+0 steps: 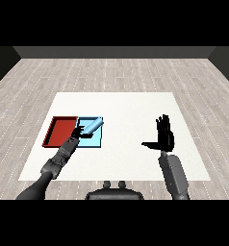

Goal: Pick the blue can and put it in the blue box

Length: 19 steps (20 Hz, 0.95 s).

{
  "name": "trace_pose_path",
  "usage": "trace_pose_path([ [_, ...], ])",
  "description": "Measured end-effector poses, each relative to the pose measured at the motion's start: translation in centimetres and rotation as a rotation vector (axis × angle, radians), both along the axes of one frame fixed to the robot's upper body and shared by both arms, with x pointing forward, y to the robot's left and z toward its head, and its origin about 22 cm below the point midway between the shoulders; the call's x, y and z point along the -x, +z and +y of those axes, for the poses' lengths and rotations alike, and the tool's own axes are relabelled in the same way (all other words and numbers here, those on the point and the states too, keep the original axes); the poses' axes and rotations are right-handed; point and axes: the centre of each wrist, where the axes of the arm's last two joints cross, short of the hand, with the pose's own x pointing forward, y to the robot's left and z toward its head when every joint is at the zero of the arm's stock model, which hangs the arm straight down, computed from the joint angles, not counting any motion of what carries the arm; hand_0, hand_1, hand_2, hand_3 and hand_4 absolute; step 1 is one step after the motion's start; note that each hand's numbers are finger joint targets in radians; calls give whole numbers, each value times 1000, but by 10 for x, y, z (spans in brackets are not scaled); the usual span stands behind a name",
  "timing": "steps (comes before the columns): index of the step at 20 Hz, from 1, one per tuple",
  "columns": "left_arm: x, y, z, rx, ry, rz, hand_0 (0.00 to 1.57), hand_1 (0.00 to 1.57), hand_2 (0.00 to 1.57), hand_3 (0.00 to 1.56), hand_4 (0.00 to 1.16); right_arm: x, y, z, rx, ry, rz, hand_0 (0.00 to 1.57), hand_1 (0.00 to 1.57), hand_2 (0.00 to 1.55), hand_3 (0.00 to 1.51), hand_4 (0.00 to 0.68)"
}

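White table [131,158], red tray [58,130] and light blue tray [96,139] side by side at left, left hand [79,131] curled round blue can [92,126], can tilted over the blue tray, right hand [164,137] raised, fingers straight, holding nothing

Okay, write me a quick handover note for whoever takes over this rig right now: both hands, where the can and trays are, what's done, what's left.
Left robot hand: curled round the light blue cylindrical can, holding it tilted over the light blue tray.
Right robot hand: open, fingers straight, raised above the white table, holding nothing.
Red tray: beside the blue one, on its left.
Done: can picked and brought over the blue tray.
Left: lower and release it there; whether it already touches the tray cannot be told.
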Motion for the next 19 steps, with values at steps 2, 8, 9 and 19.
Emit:
trace_pose_path([
  [2,2,-3,-5,-12,20,-14,0,0,0,0,0,3,-1,-3,-7,2,0,0,0,0,0,0],
  [8,10,-12,-10,-4,160,-212,0,0,0,0,0,4,4,2,-26,12,-13,0,0,0,0,0],
  [9,7,-8,-11,2,174,-276,0,0,0,0,0,2,6,5,-28,15,-15,0,0,0,0,0],
  [19,1,22,-28,233,-67,-851,0,0,0,0,0,7,3,0,4,20,4,0,0,0,0,0],
])
